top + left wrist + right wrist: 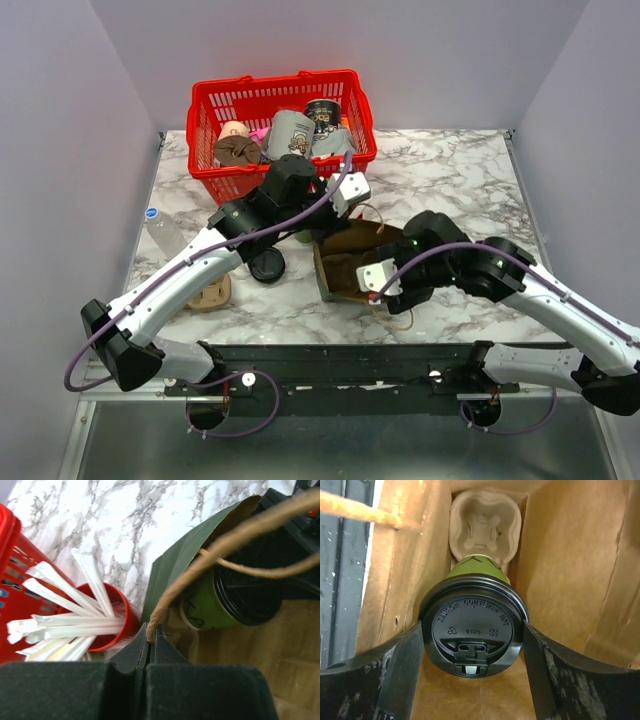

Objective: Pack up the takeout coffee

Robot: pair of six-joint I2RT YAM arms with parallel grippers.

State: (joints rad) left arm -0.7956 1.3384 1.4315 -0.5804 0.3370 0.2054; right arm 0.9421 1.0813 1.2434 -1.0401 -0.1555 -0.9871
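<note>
Grey-walled booth, marble-look table (450,170), red basket (270,82) at the back. The left pincer (150,630) is clenched tight on the twisted paper handle (235,535) of the brown paper bag (350,250). A red cup (120,615) of white wrapped sticks sits just beside it.

The right pincer (472,632) is down inside the bag with its 2 fingers (405,665) pressed against either side of the black lid of the takeout coffee (475,572), so it's gripping it. Past the fingertips there's a pulp cup carrier (485,525), partly hidden behind the cup.

From above, the right arm covers the cup completely, and the basket's contents include a grey printed mug and something pink.
</note>
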